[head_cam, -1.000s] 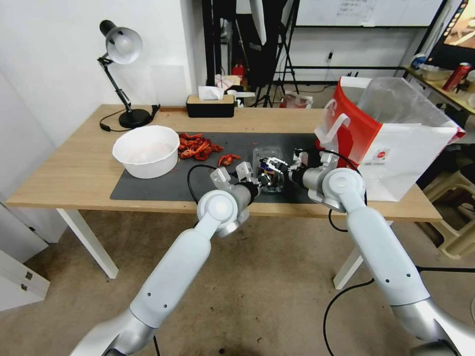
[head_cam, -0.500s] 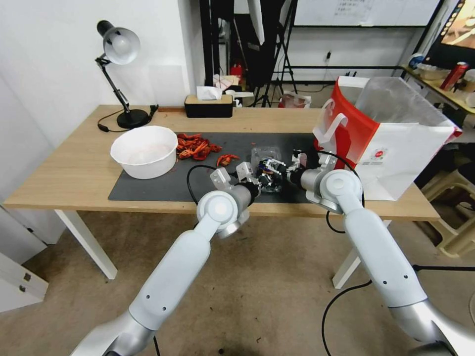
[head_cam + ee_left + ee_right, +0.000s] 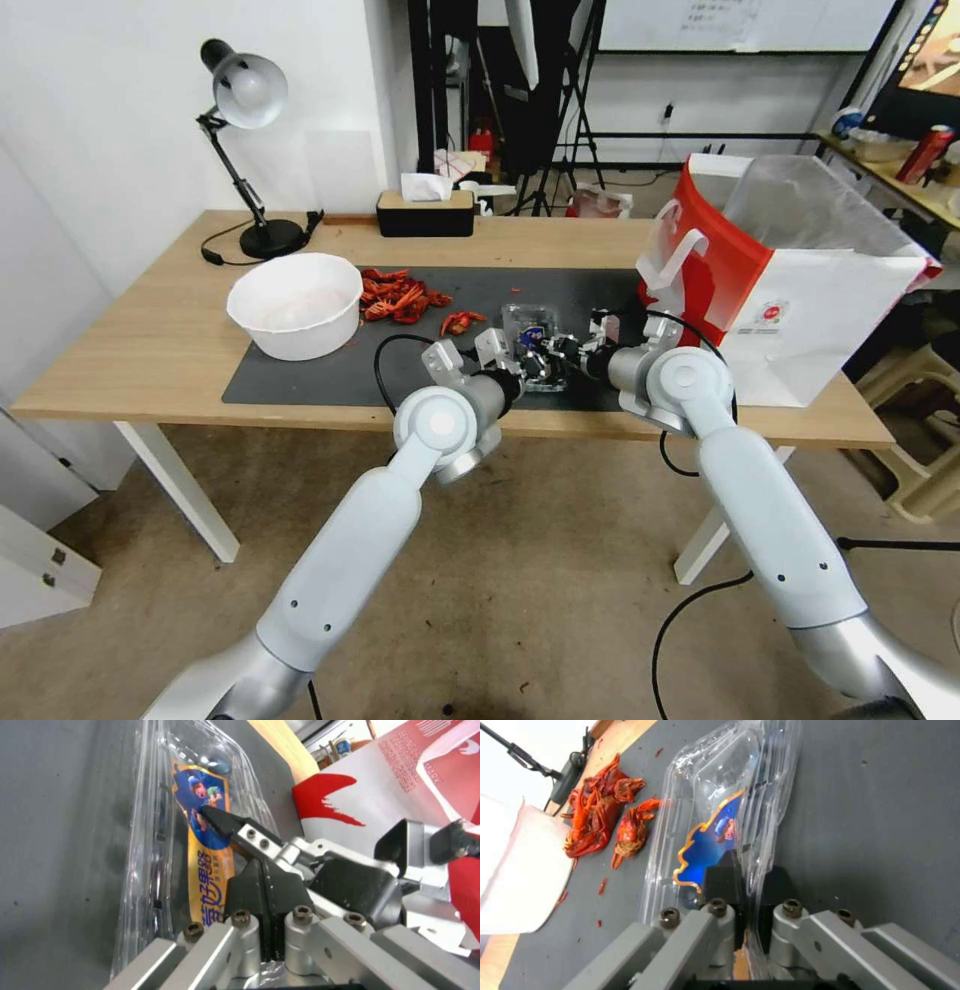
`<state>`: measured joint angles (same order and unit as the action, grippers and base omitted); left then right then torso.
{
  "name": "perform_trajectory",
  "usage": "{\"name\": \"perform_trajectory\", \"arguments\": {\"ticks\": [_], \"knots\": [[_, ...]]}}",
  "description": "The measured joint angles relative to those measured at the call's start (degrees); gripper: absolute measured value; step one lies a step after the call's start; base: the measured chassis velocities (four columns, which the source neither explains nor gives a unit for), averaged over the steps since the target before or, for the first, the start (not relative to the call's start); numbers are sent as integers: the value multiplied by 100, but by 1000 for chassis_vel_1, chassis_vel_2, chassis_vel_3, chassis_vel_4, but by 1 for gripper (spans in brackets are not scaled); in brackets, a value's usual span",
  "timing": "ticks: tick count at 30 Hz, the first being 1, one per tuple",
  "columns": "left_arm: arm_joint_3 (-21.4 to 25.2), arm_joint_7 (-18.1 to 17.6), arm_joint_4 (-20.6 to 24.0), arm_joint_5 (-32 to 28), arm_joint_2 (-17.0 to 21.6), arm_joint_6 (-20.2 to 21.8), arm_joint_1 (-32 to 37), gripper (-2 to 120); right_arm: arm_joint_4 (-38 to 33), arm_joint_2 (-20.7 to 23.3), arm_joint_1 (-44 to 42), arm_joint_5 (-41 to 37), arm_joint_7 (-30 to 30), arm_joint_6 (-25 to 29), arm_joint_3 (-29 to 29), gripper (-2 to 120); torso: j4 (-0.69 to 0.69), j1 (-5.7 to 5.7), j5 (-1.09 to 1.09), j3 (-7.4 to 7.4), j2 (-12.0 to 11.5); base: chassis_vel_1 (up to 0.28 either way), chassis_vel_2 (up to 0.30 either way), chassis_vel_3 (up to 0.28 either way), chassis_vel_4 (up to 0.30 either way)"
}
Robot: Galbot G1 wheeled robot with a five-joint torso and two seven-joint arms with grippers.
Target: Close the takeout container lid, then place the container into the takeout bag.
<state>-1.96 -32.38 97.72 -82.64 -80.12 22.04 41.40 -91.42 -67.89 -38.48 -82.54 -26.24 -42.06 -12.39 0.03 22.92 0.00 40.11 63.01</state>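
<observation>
Your takeout container (image 3: 533,345) sits on the dark mat (image 3: 300,370) between your two grippers, with its long side running away from you toward the far side of the table. Your right gripper (image 3: 747,896) is clamped on the thin clear edge of the lid (image 3: 715,832), while your left gripper (image 3: 265,896) has its fingers pressed shut on the thin clear plastic edge of the box. The takeout bag (image 3: 800,300) stands near on your right, so your right arm is closer to it.
</observation>
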Motion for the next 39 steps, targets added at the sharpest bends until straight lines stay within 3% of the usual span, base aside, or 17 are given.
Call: {"name": "perform_trajectory", "arguments": {"ticks": [17, 29, 37, 39], "knots": [[296, 19, 420, -145, 397, 2, 249, 0, -46, 83, -7, -14, -9, -7, -113, 0, -3, 0, 0, 1, 1, 0, 0, 0, 0], [724, 210, 1191, -120, 905, 91, 878, 0, -130, 80, -83, -10, 60, -7, -187, 0, -3, 0, -1, 0, 1, 0, 0, 0, 0], [923, 930, 1633, 1067, 1110, -61, 1583, 0, -316, 106, -195, -2, 118, -5, -278, 0, -4, 0, 0, 0, 1, 0, 0, 0, 0], [960, 1465, 1747, 2090, 1169, -386, 1972, 9, -401, 129, -243, -2, 139, -2, -329, 0, -2, 0, -1, -1, 1, 0, 0, 0, 0]]}}
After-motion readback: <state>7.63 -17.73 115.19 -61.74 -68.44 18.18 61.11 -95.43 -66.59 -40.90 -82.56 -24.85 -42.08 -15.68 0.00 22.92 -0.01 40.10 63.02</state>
